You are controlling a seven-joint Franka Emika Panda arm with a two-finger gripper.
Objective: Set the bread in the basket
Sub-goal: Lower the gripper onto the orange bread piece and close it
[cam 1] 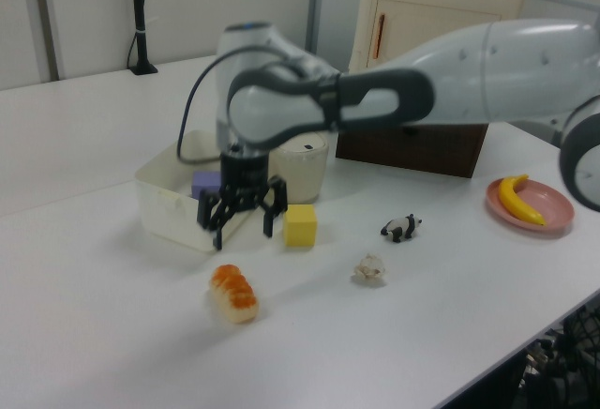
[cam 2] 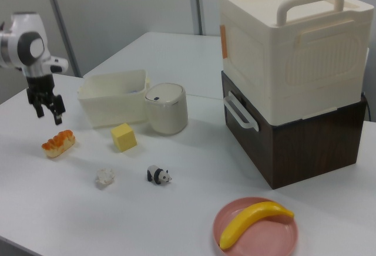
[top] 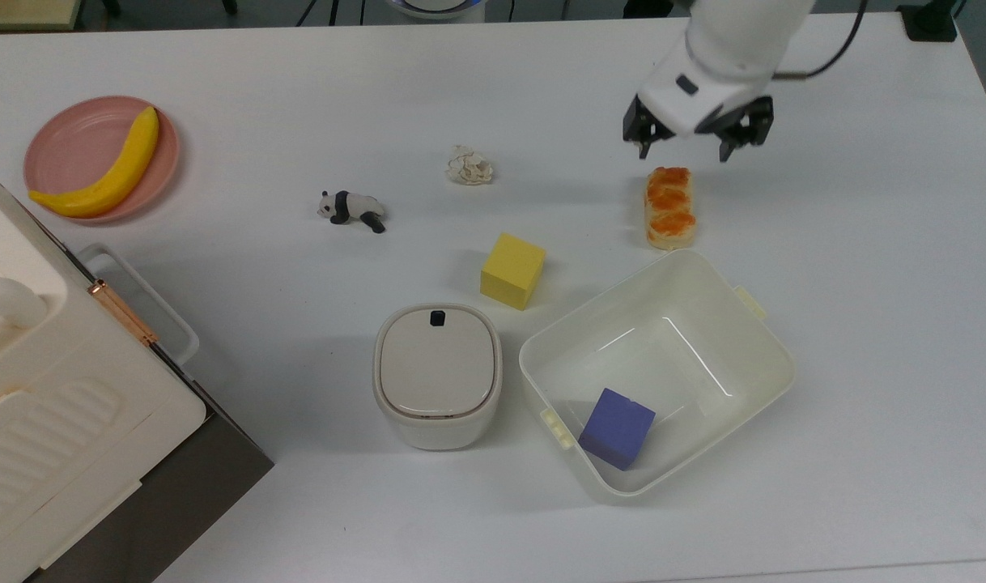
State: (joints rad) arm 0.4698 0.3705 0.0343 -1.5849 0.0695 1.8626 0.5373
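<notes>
On bench beside basket (top: 772, 344): bread (top: 669, 207), prob. light & squashy, best pinched gently across short mid-width w/ end effector (top: 686, 146), fingers spread, empty.

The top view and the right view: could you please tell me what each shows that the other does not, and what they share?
Top view: the inside of the basket, with a purple cube on its floor. Right view: height, with the open gripper hanging above the table, clear of the bread, and a cream case stacked on a dark brown box. Both: bread outside the basket, yellow cube, panda, paper ball, banana on the pink plate.
</notes>
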